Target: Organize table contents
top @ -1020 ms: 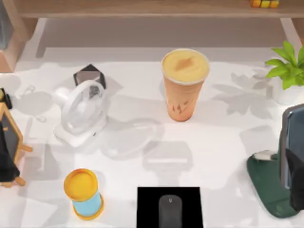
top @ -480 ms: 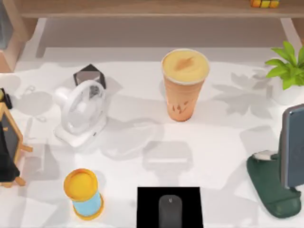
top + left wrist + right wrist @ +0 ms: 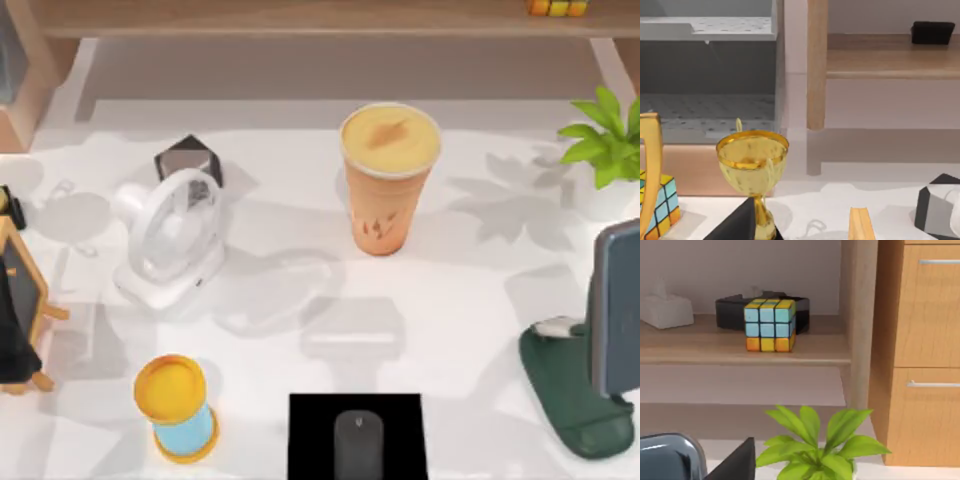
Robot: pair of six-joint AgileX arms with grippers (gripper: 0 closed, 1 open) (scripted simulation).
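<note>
Mouse (image 3: 358, 443) sitting on black pad (image 3: 310, 430) at table (image 3: 470, 300) near edge; cup (image 3: 388, 180) standing tall mid-table; slab (image 3: 612, 310) propped at right on green stand (image 3: 560, 390). Both arms' pincer states: can't tell. Risk: cup tipping w/ a high or off-centre grab; fan (image 3: 175, 240) standing close by.

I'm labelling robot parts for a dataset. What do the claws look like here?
What shows of the left claw is a plain matt black piece with a straight, slanted edge. The right claw looks the same. No cables, markings or other colours are visible on either.
</note>
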